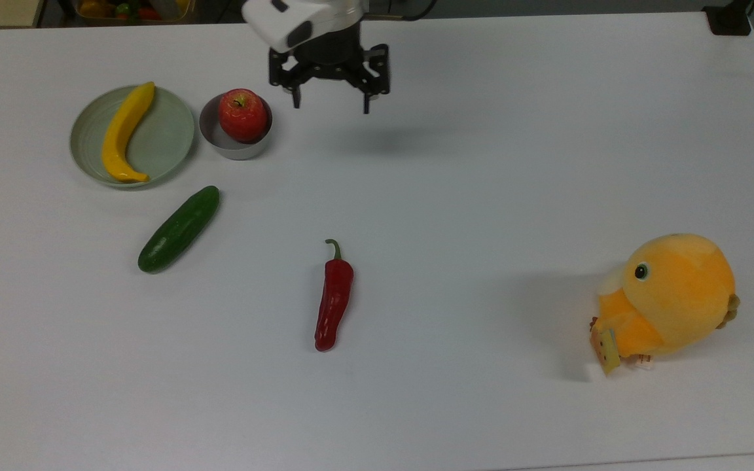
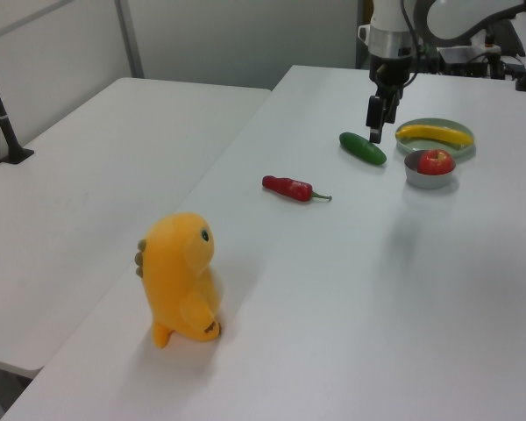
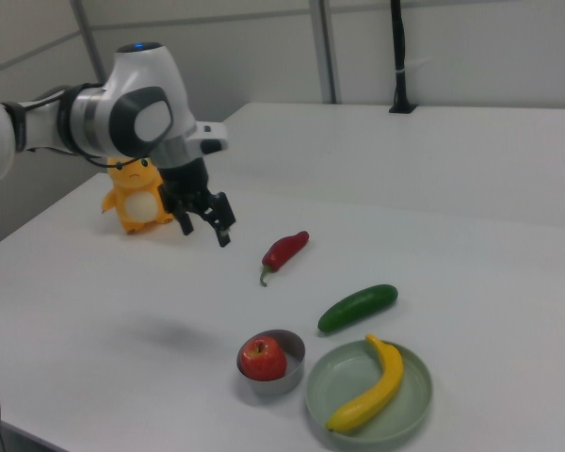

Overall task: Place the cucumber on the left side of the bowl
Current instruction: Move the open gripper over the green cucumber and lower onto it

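Observation:
The dark green cucumber (image 1: 179, 229) lies slanted on the white table, below the bowl in the top view; I also see the cucumber (image 2: 362, 147) in the left view and the cucumber (image 3: 358, 307) in the right view. The small grey metal bowl (image 1: 215, 137) holds a red apple (image 1: 243, 115). My gripper (image 1: 330, 106) hangs open and empty above the table, just right of the bowl in the top view. The same gripper (image 3: 204, 233) shows high over the table in the right view, and the gripper (image 2: 373, 133) in the left view.
A pale green plate (image 1: 167, 137) with a yellow banana (image 1: 124, 131) sits left of the bowl in the top view. A red chili (image 1: 334, 297) lies mid-table. An orange plush toy (image 1: 669, 301) stands at the top view's right.

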{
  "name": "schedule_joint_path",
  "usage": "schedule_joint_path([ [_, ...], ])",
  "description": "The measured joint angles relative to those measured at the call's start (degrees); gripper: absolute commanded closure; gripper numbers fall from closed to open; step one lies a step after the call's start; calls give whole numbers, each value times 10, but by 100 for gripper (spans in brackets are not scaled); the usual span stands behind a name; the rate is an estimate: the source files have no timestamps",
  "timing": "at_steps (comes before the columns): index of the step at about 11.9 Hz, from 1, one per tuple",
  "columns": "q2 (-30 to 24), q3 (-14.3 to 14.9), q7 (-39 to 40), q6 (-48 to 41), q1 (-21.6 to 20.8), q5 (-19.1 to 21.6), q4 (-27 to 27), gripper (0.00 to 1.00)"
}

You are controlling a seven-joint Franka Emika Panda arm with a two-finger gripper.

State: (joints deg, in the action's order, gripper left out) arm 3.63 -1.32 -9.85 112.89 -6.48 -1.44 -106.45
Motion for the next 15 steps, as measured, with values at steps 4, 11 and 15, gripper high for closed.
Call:
schedule_joint_path([
  [4, 25, 56, -17, 35, 40, 0, 0, 0],
  [11, 146, 117, -18, 149, 101, 0, 77, 0],
  [15, 218, 118, -28, 195, 105, 0, 99, 0],
])
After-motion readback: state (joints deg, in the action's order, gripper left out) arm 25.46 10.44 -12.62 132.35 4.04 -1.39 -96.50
